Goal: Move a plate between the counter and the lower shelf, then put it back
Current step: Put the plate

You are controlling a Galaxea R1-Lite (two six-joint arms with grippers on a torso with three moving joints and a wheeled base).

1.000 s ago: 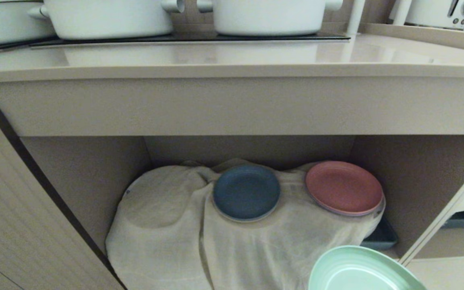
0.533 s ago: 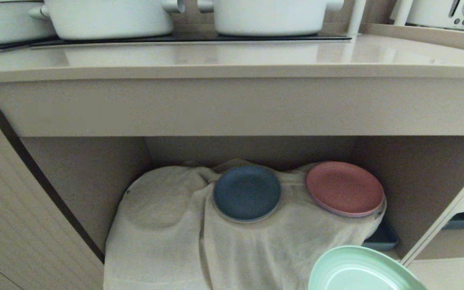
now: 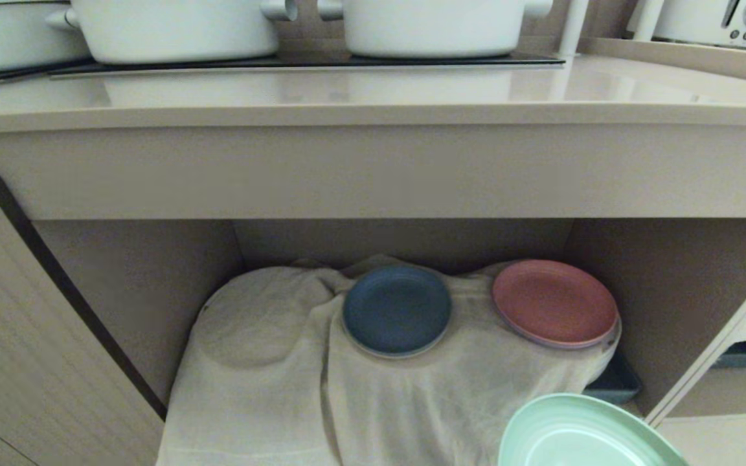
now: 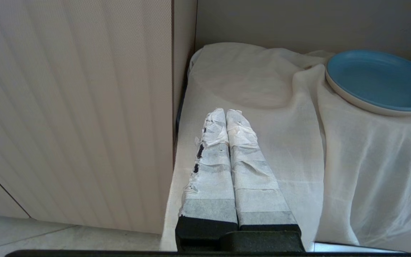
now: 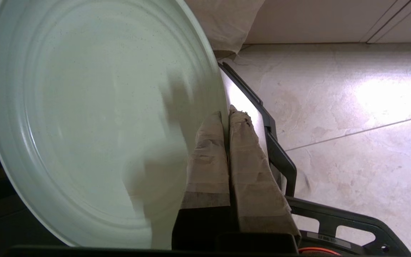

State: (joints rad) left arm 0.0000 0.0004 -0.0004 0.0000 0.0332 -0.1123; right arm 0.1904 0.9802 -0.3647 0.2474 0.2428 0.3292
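right gripper [image 5: 226,117] clamped on plate [image 3: 580,435] rim | plate unmoved since earlier | left gripper [image 4: 226,113] together

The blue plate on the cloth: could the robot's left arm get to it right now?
Probably yes. The left end effector hovers shut and empty in front of the white cloth, just outside the lower shelf. The blue plate lies ahead and off to one side with only bare cloth between; its fingers must open first.
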